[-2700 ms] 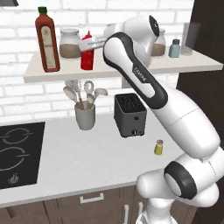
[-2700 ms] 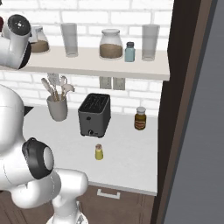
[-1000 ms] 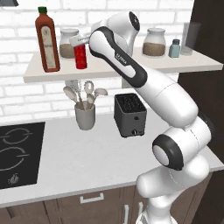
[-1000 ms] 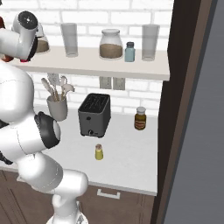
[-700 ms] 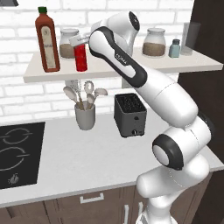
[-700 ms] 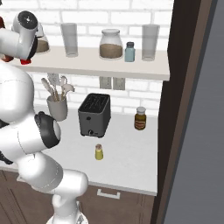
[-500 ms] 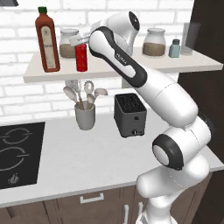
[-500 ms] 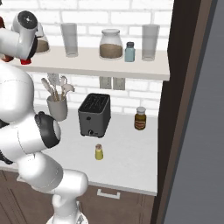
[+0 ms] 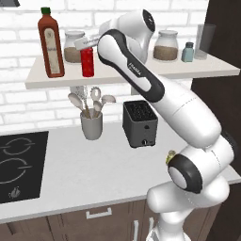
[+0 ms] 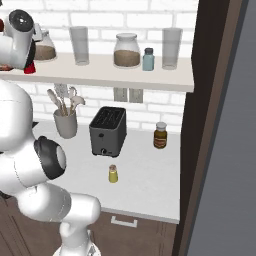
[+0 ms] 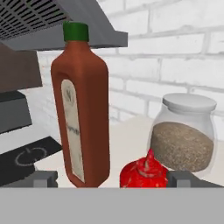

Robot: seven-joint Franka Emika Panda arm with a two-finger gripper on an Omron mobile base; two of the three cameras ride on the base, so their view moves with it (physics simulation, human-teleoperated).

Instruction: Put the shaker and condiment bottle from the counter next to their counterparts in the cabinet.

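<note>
The red squeeze condiment bottle stands on the white cabinet shelf, just right of the tall dark-red bottle with a green cap. My gripper hovers over its nozzle. In the hand view the gripper is open, with the fingertips wide on either side of the red nozzle and the tall bottle close on the left. The yellow-olive shaker stands on the counter in front of the toaster. The pale blue shaker is at the shelf's right end.
Two glass jars of brown grains and glasses share the shelf. Below are a toaster, a utensil holder, an amber jar and the black cooktop. A dark cabinet wall closes the right.
Since 2.7 s ago the arm swung left and brought the red bottle down onto the shelf beside the tall bottle. Over the last second the arm has visibly shifted a little.
</note>
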